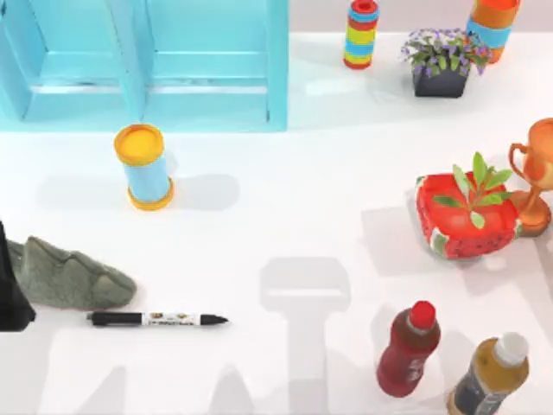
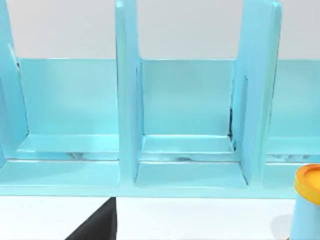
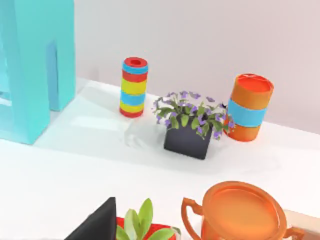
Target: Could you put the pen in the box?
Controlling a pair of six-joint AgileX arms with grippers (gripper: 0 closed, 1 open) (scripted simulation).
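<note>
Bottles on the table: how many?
2, both near the top view's bottom right: a red-capped bottle and, right of it, a white-capped amber bottle cut by the frame edge. Others may be out of frame.

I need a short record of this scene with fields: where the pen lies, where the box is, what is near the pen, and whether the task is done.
pen: pen lies flat on the table, near the top view's lower left
box: box at upper left, divider upright
beside pen: grey rock, apart from it
between pen and box: yellow-and-blue can, upright
task state: pen not yet in box
</note>
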